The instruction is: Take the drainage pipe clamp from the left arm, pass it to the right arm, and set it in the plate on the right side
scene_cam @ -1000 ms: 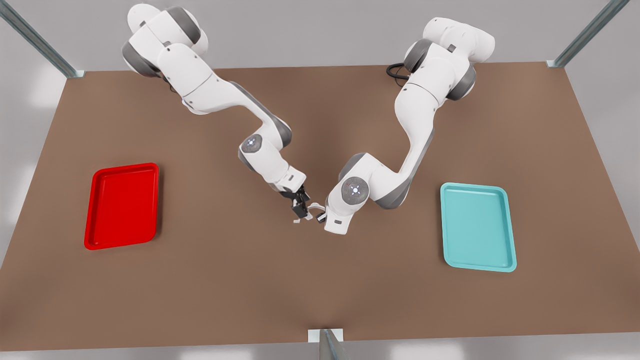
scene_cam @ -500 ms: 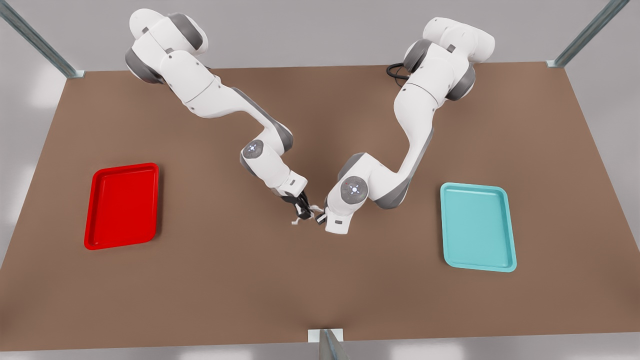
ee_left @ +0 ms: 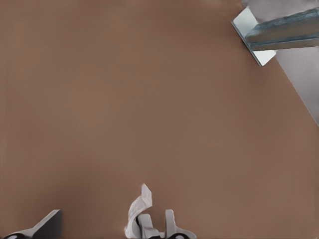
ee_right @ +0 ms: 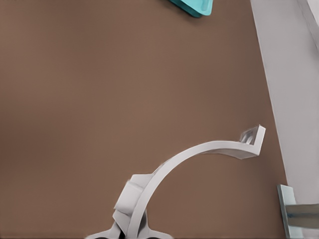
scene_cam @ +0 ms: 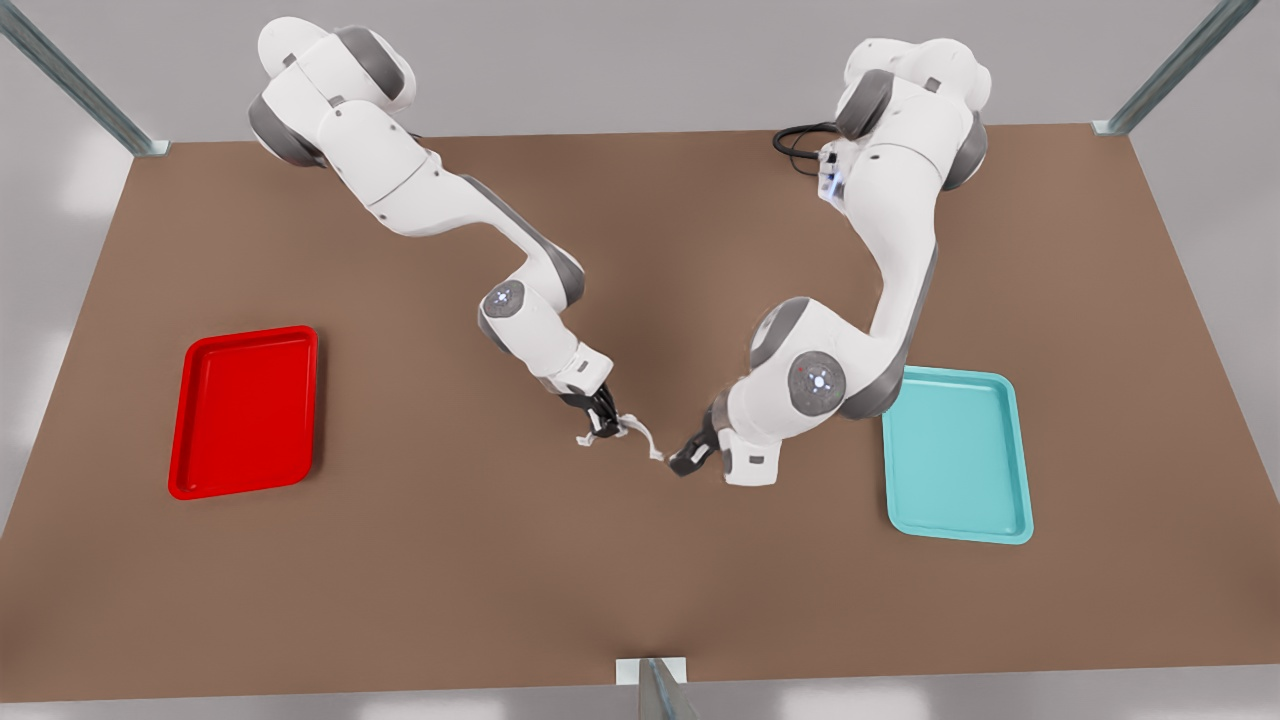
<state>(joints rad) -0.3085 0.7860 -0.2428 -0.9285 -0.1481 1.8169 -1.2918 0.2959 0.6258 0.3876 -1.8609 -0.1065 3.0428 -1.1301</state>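
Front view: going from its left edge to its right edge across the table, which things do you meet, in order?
red tray → right gripper, jaws shut on the drainage pipe clamp → left gripper, jaws open → teal tray

Simulated robot test cell: bare brown tabletop (scene_cam: 640, 560), plain grey surround, aluminium frame posts (scene_cam: 75, 80) at the corners, two white robot arms (scene_cam: 440, 210) mounted at the far edge, cables (scene_cam: 795, 145) behind.
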